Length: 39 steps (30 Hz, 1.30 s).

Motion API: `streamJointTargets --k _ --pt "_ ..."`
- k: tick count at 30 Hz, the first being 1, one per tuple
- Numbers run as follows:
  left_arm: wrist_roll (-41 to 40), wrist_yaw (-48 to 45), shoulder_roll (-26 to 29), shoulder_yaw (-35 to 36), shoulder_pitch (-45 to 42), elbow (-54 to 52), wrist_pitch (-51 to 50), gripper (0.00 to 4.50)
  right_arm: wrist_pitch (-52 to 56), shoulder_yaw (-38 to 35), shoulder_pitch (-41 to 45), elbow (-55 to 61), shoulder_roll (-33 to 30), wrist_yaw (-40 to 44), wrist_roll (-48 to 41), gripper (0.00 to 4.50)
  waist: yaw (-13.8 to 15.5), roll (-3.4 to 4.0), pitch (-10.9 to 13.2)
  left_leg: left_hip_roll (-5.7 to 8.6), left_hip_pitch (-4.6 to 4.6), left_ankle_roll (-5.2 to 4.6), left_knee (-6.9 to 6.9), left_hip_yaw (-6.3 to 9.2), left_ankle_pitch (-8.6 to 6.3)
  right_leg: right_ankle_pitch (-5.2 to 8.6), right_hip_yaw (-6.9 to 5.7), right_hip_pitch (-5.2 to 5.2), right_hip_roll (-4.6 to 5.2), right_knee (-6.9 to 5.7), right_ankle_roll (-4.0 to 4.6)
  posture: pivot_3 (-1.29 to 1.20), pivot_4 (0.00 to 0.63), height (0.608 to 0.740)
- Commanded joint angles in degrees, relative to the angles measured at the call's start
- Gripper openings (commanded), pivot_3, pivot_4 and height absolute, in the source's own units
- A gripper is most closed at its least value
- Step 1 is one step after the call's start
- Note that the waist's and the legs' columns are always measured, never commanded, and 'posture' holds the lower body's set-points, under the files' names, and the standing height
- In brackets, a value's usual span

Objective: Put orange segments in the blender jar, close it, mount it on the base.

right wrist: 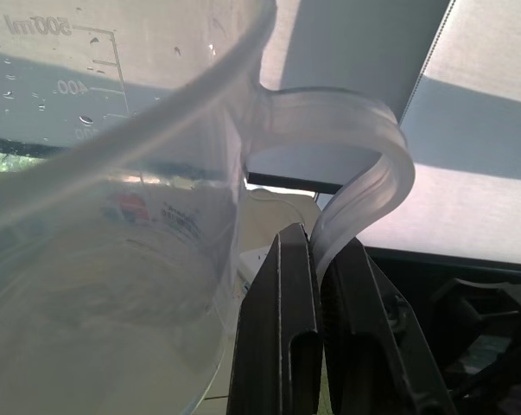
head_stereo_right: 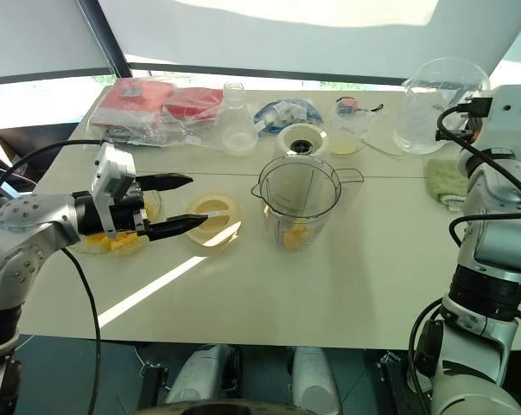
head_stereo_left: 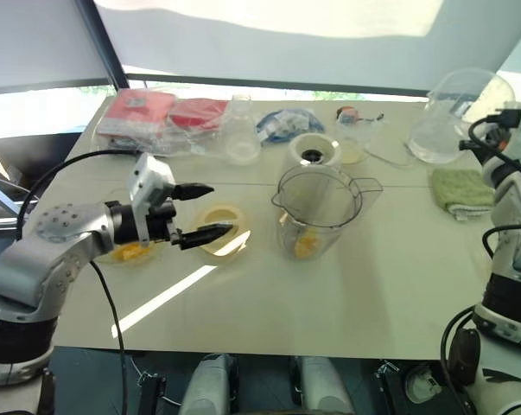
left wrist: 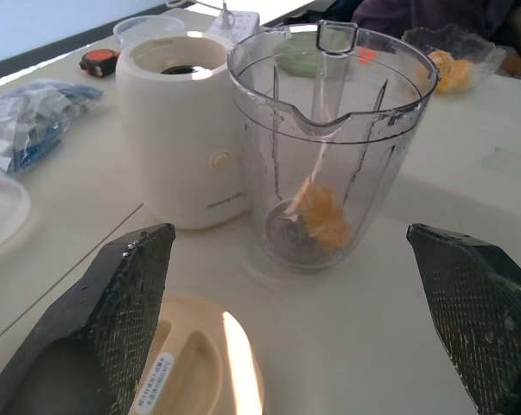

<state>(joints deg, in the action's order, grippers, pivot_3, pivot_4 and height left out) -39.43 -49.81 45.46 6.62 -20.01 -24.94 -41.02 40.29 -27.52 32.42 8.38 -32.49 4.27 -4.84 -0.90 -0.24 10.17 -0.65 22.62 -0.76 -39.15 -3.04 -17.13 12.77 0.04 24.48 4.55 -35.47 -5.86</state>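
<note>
Logged left gripper [head_stereo_left: 219, 208] at left-centre of head view: fingers spread wide, empty, hovering well above cream lid [head_stereo_left: 219, 232], which lies flat on table [head_stereo_left: 329, 311]. Noted bowl [head_stereo_left: 113, 258] with orange pieces under the wrist, mostly hidden by it. Found blender jar [head_stereo_left: 319, 212] at centre, upright on table, uncovered, orange segments [left wrist: 325, 216] at its bottom; count unclear. Found blender base [head_stereo_left: 314, 151] just behind jar, nothing mounted. Judged loading at least begun; closing and mounting left to do. Farther, upper right: right gripper [right wrist: 319, 246] pressed together on handle of clear measuring jug [head_stereo_left: 459, 112]; contents hard to make out.
</note>
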Motion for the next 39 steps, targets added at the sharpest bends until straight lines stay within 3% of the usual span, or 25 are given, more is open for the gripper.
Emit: streamJointTargets --k 1,18,30,39 --pt "-1.1 0.4 0.1 2.3 0.6 -2.0 0.6 4.5 -2.4 -3.1 -0.2 2.4 0.9 -1.8 -1.3 0.06 0.1 0.0 0.0 0.0 0.0 0.0 0.0 0.0 0.0 0.0 0.0 0.0 0.0 0.0 0.0 0.0 0.15 0.74" --pt "-3.0 1.4 0.9 3.6 3.8 -4.4 0.2 4.5 -8.1 -4.4 -10.3 3.9 5.9 -5.0 -3.6 0.06 0.0 0.0 0.0 0.0 -0.01 0.0 0.0 0.01 0.0 0.03 0.01 -0.01 -0.01 0.01 0.06 0.0 0.15 0.74" --pt "-2.8 1.6 0.8 2.8 3.4 -4.1 0.1 4.5 -10.0 -2.9 -19.6 6.0 12.7 -8.5 -2.8 0.06 0.0 0.01 0.0 -0.01 -0.03 0.0 0.0 0.01 0.0 0.05 0.03 -0.02 -0.02 0.01 0.08 0.0 0.15 0.74" --pt "-3.3 2.0 0.9 3.0 3.9 -5.1 -0.5 4.5 -12.0 -2.3 -21.7 4.9 16.4 -12.1 -2.1 0.06 -0.1 0.02 0.0 -0.02 -0.05 0.0 0.01 0.01 0.0 0.06 0.04 -0.02 -0.04 0.0 0.09 0.0 0.15 0.74"
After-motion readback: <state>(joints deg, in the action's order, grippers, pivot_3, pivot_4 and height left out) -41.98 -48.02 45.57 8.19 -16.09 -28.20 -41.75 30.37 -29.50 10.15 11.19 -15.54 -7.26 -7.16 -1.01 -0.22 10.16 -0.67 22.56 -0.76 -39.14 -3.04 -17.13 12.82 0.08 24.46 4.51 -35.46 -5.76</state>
